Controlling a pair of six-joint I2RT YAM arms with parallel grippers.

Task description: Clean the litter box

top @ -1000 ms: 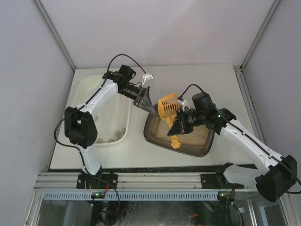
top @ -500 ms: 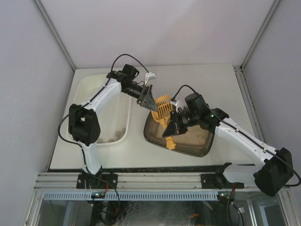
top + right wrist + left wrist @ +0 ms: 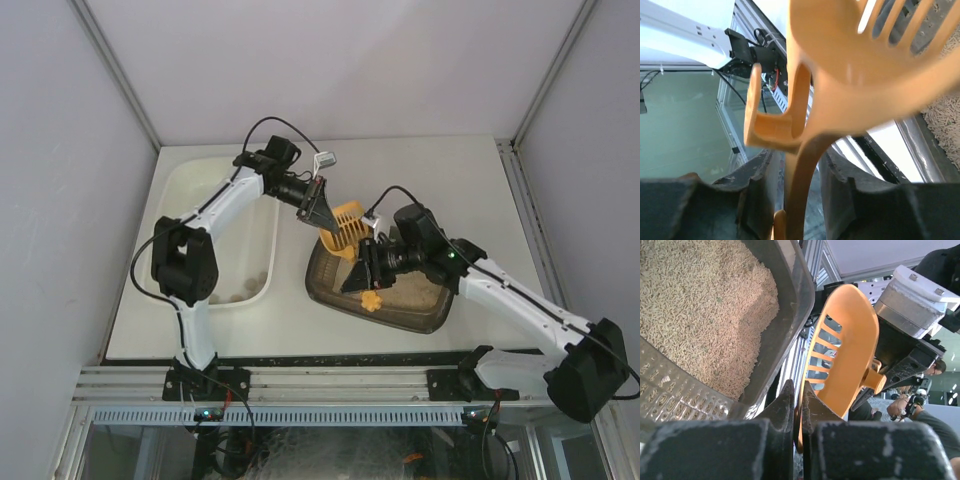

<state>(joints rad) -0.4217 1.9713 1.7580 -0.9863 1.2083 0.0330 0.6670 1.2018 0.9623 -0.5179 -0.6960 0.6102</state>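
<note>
The litter box [image 3: 425, 318], a dark tray of pale litter, lies at the table's front middle. An orange slotted scoop [image 3: 349, 228] hangs over its far left corner, handle end pointing at me. My left gripper [image 3: 322, 212] is shut on the rim of the scoop's head. In the left wrist view the jaws pinch the thin orange edge of the scoop [image 3: 845, 345], beside the litter box wall [image 3: 790, 305]. My right gripper [image 3: 358, 278] is open around the handle. In the right wrist view, gaps show on both sides of the scoop's handle [image 3: 807, 165].
A larger white tub [image 3: 215, 200] stands to the left of the litter box, with brown clumps [image 3: 240, 293] at its near end. Grey walls enclose the table on three sides. The aluminium rail with the arm bases runs along the near edge.
The left gripper moved right onto the scoop's head and shut on its rim. The right gripper, shut on the handle before, has opened. The scoop shifted slightly left.
</note>
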